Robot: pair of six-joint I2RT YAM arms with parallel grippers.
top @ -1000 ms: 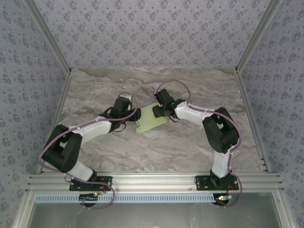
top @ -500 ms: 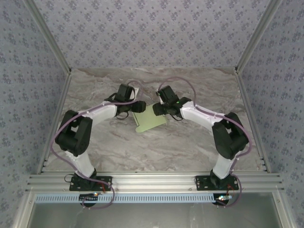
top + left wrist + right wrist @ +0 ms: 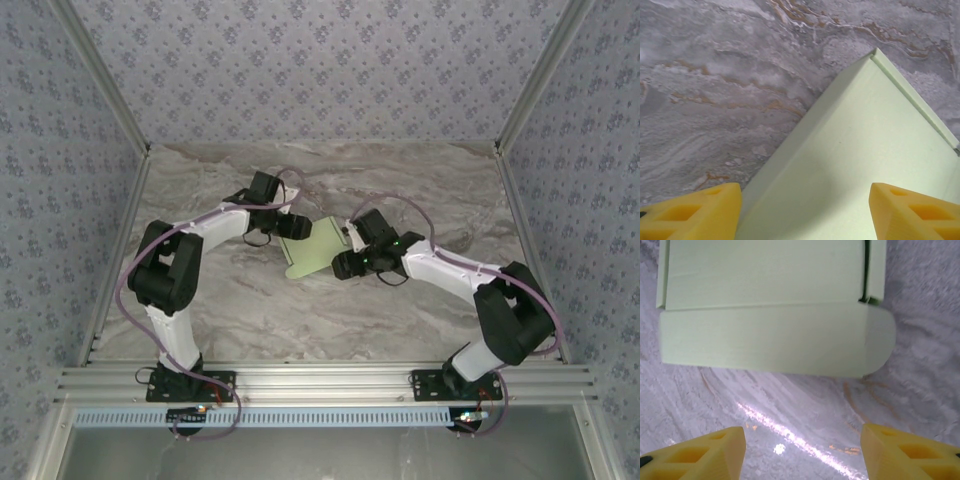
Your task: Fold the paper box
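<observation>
The paper box [image 3: 318, 248] is pale green card lying flat near the middle of the marble table. My left gripper [image 3: 293, 228] hovers at the box's far-left corner. In the left wrist view its yellow fingers stand wide apart above the card [image 3: 855, 150], the left gripper [image 3: 805, 215] open and gripping nothing. My right gripper [image 3: 343, 265] sits just off the box's near-right edge. In the right wrist view the right gripper [image 3: 802, 455] is open over bare table, with the box [image 3: 765, 310] and its rounded flap [image 3: 875, 340] lying ahead of the fingertips.
The marble table [image 3: 420, 190] is walled by patterned panels at the back and both sides. An aluminium rail [image 3: 320, 380] runs along the near edge, where both arm bases are bolted. Bare marble [image 3: 300, 320] lies in front of the box.
My right gripper has drawn back from the box's far-right corner to its near-right side, off the card. The left arm has swung further back, its gripper now at the box's far-left corner.
</observation>
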